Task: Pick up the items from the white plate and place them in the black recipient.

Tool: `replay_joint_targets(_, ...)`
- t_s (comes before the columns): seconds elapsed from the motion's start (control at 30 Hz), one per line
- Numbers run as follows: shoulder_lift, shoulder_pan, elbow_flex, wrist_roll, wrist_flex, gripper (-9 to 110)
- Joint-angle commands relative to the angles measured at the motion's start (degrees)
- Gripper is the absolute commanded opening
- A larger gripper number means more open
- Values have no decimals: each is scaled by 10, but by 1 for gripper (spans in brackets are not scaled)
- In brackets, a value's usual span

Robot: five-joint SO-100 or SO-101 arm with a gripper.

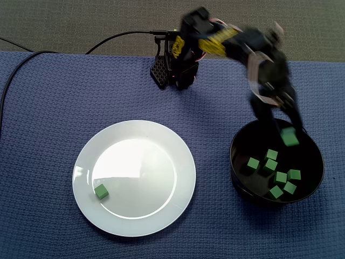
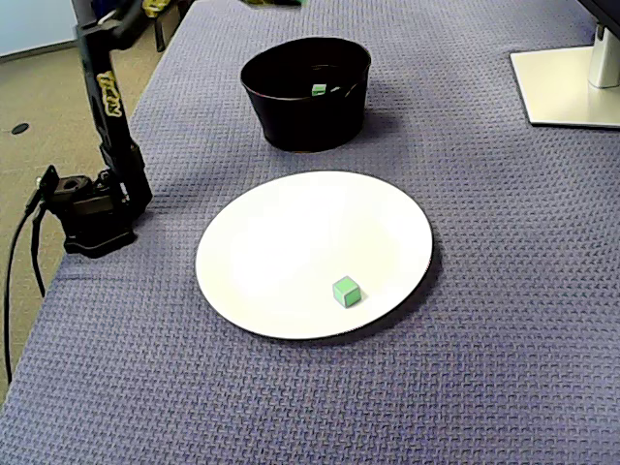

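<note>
A white plate (image 1: 135, 178) (image 2: 315, 254) lies on the blue cloth with one green cube (image 1: 101, 191) (image 2: 346, 291) near its rim. To its right in a fixed view stands the black bowl (image 1: 312, 178) with several green cubes (image 1: 272, 172) inside; the other fixed view shows the black bowl (image 2: 305, 107) at the far end of the cloth. My gripper (image 1: 284, 129) hangs blurred over the bowl's far rim. Another green cube (image 1: 289, 137) sits right at its fingertips, above the bowl. The fingers still hold it.
The arm's base (image 1: 175, 65) (image 2: 92, 208) is clamped at the cloth's edge, with a black cable (image 1: 32, 56) trailing off. A white monitor foot (image 2: 567, 87) stands on the cloth beyond the plate.
</note>
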Motion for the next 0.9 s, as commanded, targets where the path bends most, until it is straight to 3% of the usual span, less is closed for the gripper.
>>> replay_joint_targets(0.0,-111,-29,26,-11,-41,0)
replay_joint_targets(0.07,-129,-33,54,-19,-58,0)
replay_joint_targets(0.17,-110,-26,60,-10,-38,26)
replay_joint_targets(0.33,-10,67,-94,-27,185,45)
replay_joint_targets(0.43,31,193,-217,-98,300,47)
replay_joint_targets(0.63,29,488,-209,-120,265,49)
replay_joint_targets(0.87,-166,646,-286,-118,277,43)
